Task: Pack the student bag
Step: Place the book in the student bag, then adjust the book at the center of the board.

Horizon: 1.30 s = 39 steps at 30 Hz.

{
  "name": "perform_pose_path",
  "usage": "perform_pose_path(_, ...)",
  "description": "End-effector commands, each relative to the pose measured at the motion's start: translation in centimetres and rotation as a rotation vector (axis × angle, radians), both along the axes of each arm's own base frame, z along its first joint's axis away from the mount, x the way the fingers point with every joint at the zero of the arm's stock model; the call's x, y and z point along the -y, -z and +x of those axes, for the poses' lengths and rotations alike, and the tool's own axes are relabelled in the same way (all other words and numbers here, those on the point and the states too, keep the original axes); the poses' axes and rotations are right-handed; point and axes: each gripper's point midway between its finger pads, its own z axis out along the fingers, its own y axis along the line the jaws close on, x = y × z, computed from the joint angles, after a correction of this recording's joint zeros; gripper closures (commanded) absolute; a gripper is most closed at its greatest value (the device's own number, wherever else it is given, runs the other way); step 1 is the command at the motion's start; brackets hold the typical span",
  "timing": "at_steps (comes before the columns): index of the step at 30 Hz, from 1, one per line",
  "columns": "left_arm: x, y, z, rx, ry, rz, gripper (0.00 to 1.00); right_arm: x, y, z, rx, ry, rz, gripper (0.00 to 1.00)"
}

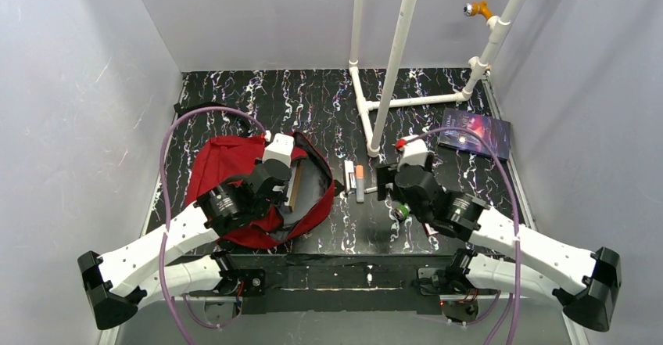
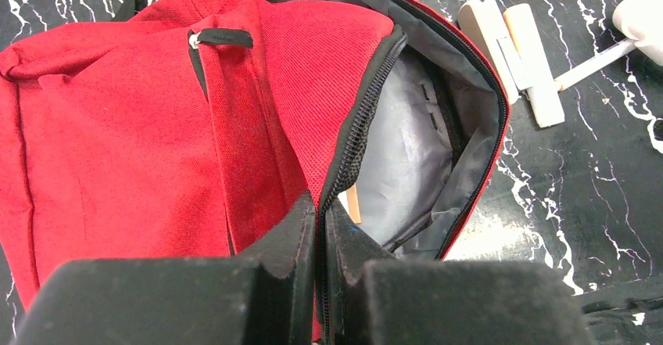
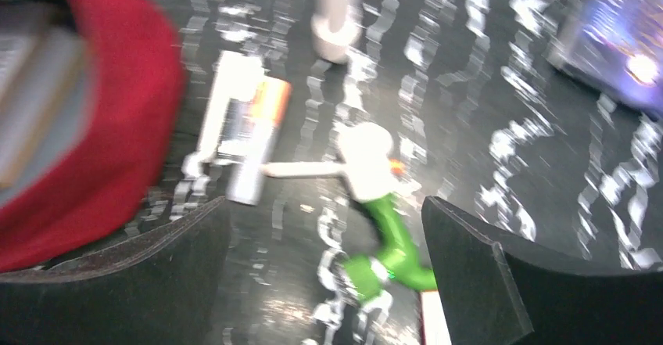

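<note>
The red student bag (image 1: 234, 165) lies at the left of the table, its zipper open and grey lining (image 2: 406, 149) showing. My left gripper (image 2: 320, 208) is shut on the bag's black zipper edge and holds the opening up; it sits over the bag in the top view (image 1: 285, 182). A tan flat item (image 2: 353, 204) shows inside the bag. My right gripper (image 3: 324, 204) is open and empty, low over the table (image 1: 385, 185). A green-and-white item (image 3: 387, 243) lies between its fingers. The right wrist view is blurred.
A white marker (image 1: 349, 174) and an orange-capped one (image 1: 360, 181) lie side by side just right of the bag (image 3: 242, 126). A purple book (image 1: 474, 132) lies at the back right. A white PVC pipe frame (image 1: 391, 63) stands at the back centre. Grey walls enclose the table.
</note>
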Motion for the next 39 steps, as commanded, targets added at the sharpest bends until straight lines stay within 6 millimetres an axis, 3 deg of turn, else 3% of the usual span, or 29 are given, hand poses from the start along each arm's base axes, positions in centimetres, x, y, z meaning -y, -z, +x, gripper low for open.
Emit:
perform_pose_path(1,0.0,0.4,-0.1,-0.004,-0.010,-0.027,1.00,9.3,1.4,0.8,0.063,0.438,-0.023,0.01)
perform_pose_path(5,0.5,0.0,-0.2,-0.008,0.008,-0.046,1.00,14.5,3.0,2.8,0.000,0.675,0.034,0.02)
perform_pose_path(12,1.7,0.7,-1.0,-0.063,0.072,-0.063,1.00,22.3,7.4,10.7,-0.272,0.880,0.342,0.02)
perform_pose_path(14,2.1,1.1,-1.4,-0.092,0.092,-0.071,1.00,23.0,9.0,13.5,-0.345,0.896,0.368,0.03)
perform_pose_path(17,2.7,1.3,-1.7,-0.121,0.106,-0.084,1.00,24.4,8.6,17.4,-0.309,0.921,0.333,0.02)
perform_pose_path(21,3.4,1.3,-2.1,-0.151,0.131,-0.106,1.00,27.0,7.4,21.1,-0.222,0.946,0.198,0.02)
perform_pose_path(23,3.4,1.5,-2.2,-0.159,0.133,-0.104,1.00,28.2,7.6,22.6,-0.202,0.950,0.126,0.02)
perform_pose_path(28,4.1,1.0,-2.4,-0.169,0.159,-0.125,0.97,28.8,9.4,26.7,-0.220,0.883,0.077,0.02)
perform_pose_path(34,4.7,0.0,-3.0,-0.191,0.140,-0.223,0.89,28.9,9.7,30.4,-0.120,0.864,0.147,0.02)
perform_pose_path(39,4.4,0.7,-3.3,-0.197,0.124,-0.244,0.83,30.1,11.1,32.4,-0.068,0.932,0.188,0.02)
